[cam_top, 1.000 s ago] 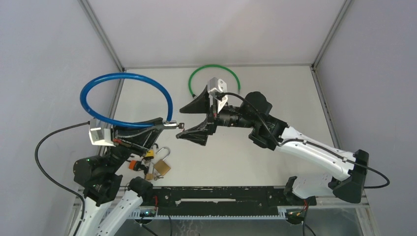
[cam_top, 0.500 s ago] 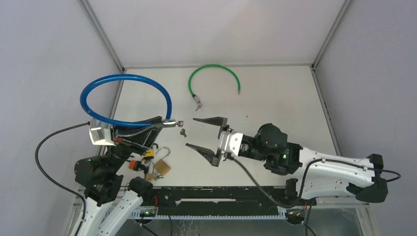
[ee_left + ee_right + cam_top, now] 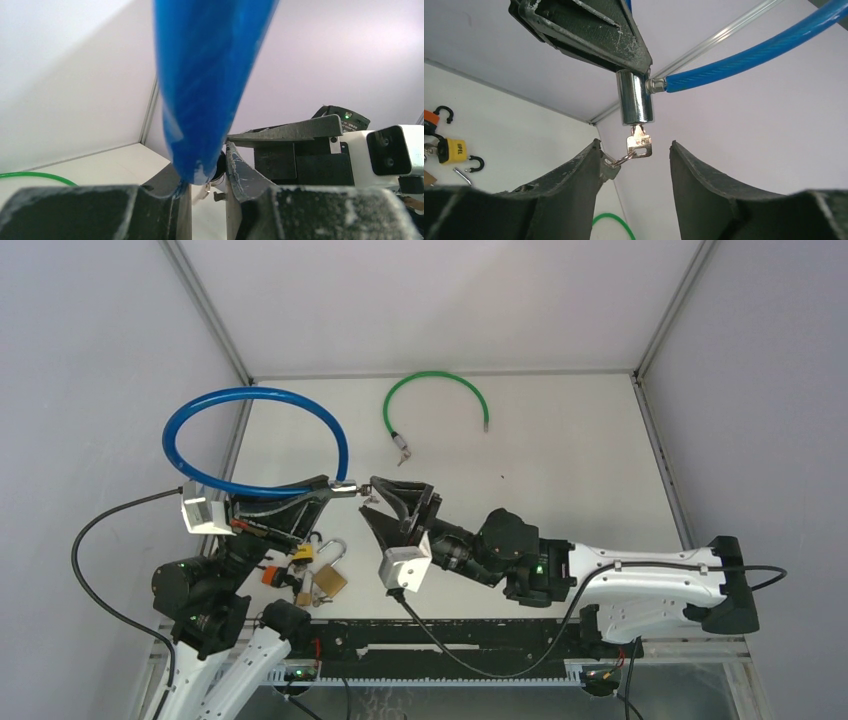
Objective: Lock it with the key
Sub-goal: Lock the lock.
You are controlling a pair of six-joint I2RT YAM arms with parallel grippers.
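Note:
My left gripper (image 3: 338,488) is shut on the silver cylinder (image 3: 635,102) of the blue cable lock (image 3: 250,440) and holds it above the table. A silver key (image 3: 639,144) sits in the cylinder's keyhole. A second key (image 3: 610,169) hangs from its ring against my right gripper's left finger. My right gripper (image 3: 634,150) is open, its fingertips on either side of the inserted key without touching its head. In the top view the right gripper (image 3: 367,497) faces the left one. The blue cable (image 3: 210,75) fills the left wrist view.
A green cable (image 3: 435,400) lies at the back of the table. Several padlocks (image 3: 315,570) lie near the left arm's base; they also show in the right wrist view (image 3: 451,150). The right arm's wrist camera (image 3: 395,150) shows close in front of the left gripper.
My right gripper turned nearly on the spot and partly closed its jaws around the key. The left arm and the lock have stayed still.

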